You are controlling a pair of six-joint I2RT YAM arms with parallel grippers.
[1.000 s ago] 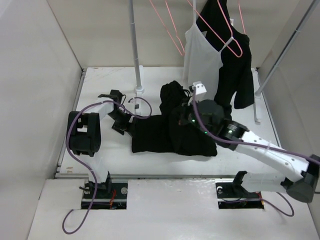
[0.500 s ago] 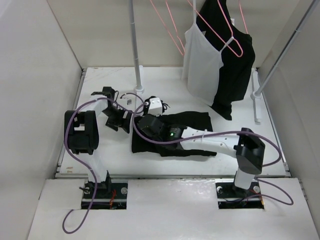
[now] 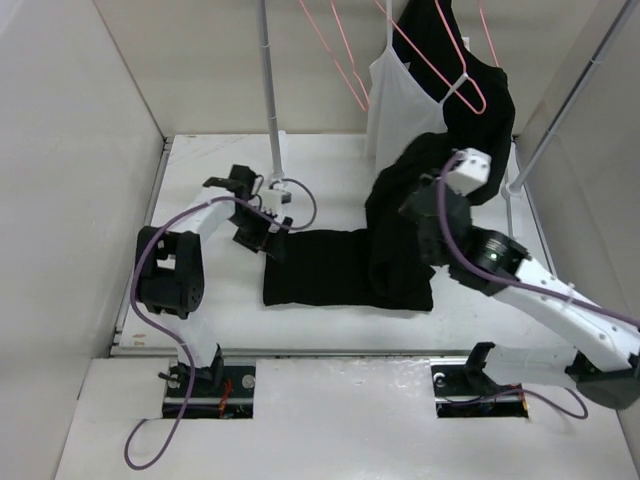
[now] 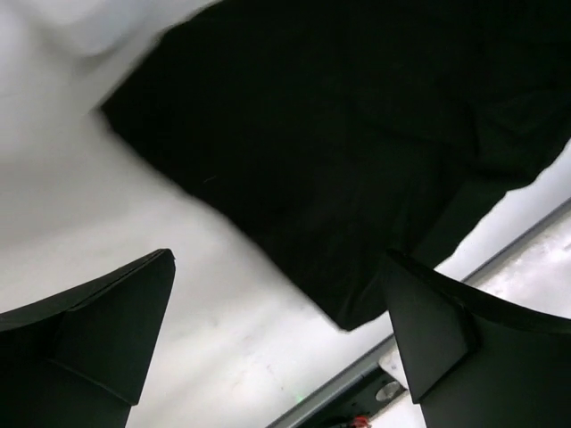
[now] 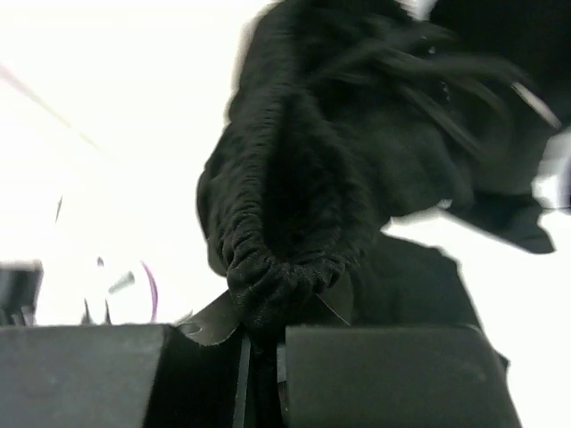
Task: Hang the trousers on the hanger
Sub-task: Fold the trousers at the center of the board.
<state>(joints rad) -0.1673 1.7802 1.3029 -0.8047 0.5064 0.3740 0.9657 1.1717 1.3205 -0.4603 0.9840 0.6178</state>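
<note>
The black trousers lie flat across the white table. Their right end is pulled up in a bunch. My right gripper is shut on that end; in the right wrist view the gathered waistband is pinched between the closed fingers of the gripper. My left gripper is open and empty at the trousers' left end. In the left wrist view it hovers over bare table with the black fabric just ahead. An empty pink hanger hangs at the back.
A white camisole and a longer black top hang on another pink hanger at back right. A rack pole stands behind the left gripper. A slanted pole runs at right. Side walls close in the table.
My right gripper has swung from the trousers' left part to their right end and risen, lifting bunched fabric. My left gripper has shifted a little right, toward the trousers' left end.
</note>
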